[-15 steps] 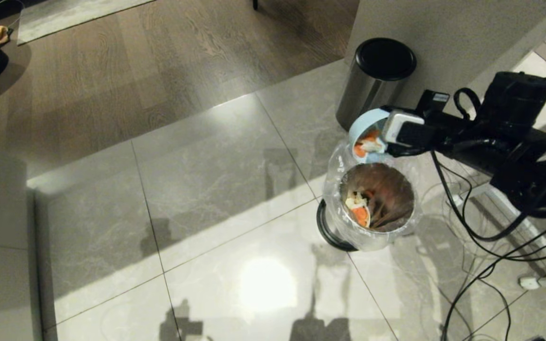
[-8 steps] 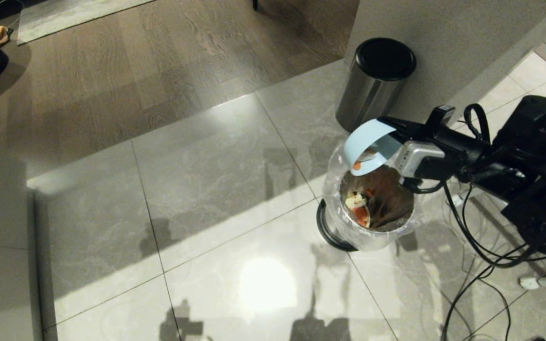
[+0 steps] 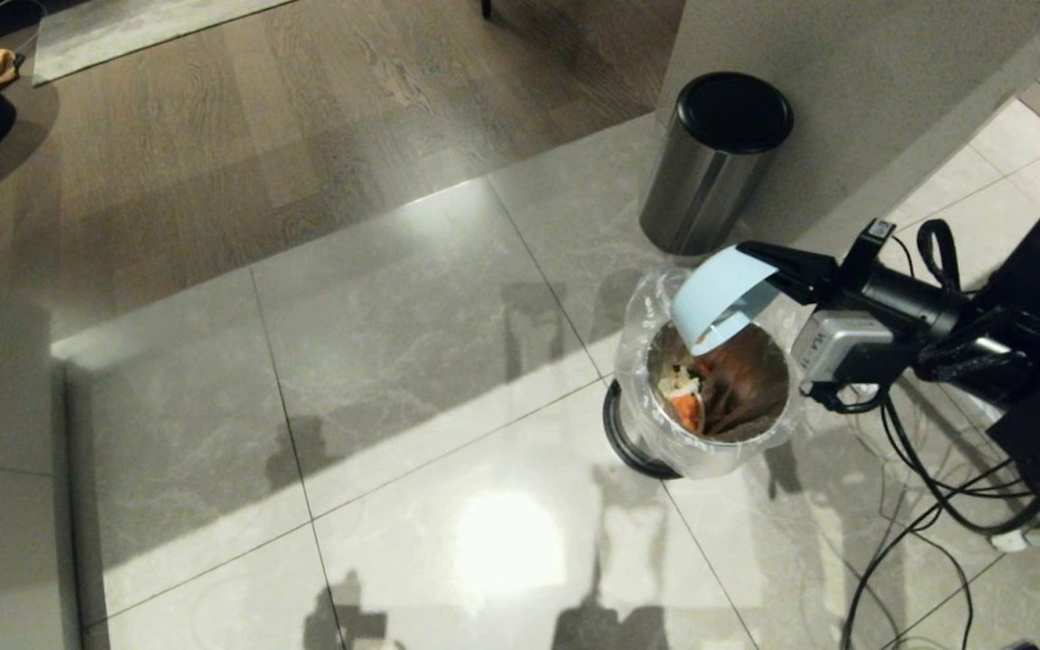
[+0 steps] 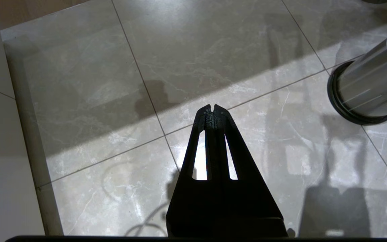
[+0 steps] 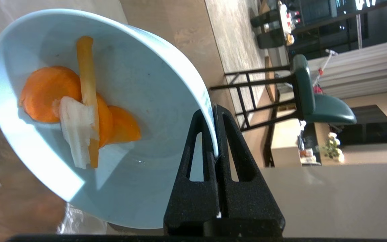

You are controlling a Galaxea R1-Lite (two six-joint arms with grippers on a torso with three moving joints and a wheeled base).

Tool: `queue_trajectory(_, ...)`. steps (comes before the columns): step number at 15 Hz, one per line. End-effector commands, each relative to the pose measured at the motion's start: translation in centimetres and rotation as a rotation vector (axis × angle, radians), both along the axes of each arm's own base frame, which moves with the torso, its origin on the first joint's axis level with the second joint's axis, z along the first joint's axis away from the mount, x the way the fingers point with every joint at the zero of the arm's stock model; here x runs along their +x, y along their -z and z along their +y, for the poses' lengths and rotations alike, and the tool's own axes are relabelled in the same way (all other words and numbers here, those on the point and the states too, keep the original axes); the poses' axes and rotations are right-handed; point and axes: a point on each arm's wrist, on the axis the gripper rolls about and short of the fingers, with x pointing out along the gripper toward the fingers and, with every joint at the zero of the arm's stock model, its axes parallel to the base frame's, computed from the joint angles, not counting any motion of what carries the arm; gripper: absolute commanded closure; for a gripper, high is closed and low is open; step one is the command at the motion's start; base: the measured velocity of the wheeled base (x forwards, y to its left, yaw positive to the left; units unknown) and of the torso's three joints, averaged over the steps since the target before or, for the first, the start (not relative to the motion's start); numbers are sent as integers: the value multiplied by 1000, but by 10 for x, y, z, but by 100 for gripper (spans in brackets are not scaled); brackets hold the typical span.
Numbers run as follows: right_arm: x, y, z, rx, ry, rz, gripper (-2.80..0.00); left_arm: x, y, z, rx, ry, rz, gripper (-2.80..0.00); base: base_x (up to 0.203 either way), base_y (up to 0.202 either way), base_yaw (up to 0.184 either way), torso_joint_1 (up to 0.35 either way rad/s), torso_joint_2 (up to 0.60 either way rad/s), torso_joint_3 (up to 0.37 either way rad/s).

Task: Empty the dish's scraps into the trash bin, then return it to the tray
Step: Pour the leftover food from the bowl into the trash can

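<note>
Gripping the rim of the small round light-blue bowl [image 3: 720,298], the right gripper [image 5: 215,134] has its fingers clamped on it, tipping it mouth-down above the small metal trash bin with the clear plastic liner [image 3: 710,460] on the tiled floor's right. Orange carrot slices and whitish bits [image 5: 79,114] cling inside the bowl. The left gripper [image 4: 212,111] hangs pressed together over the floor.

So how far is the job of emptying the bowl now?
In hand: the right gripper pinches the rim of the small light-blue bowl, tipped over the bag-lined metal bin. Carrot slices and whitish bits cling inside it, so nothing is finished. Left: dumping them, then returning the bowl to the tray, which is not in view.
</note>
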Motion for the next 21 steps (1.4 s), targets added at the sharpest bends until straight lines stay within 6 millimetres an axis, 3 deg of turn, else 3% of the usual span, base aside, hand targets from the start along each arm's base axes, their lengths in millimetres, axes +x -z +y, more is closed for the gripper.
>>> queue_trajectory(1,0,-1,-3,-11,-15,-33,0,0,0,0,-2,0,0,0,0,0,0,0,0,0)
queue_trajectory(8,2,-19,-14,4,-64,-150,0,0,0,0,-1,-1,0,0,0,0,0,0,0,0)
queue_trajectory(21,-4,-20,-31,-48,-126,-160,0,0,0,0,-1,-1,0,0,0,0,0,0,0,0)
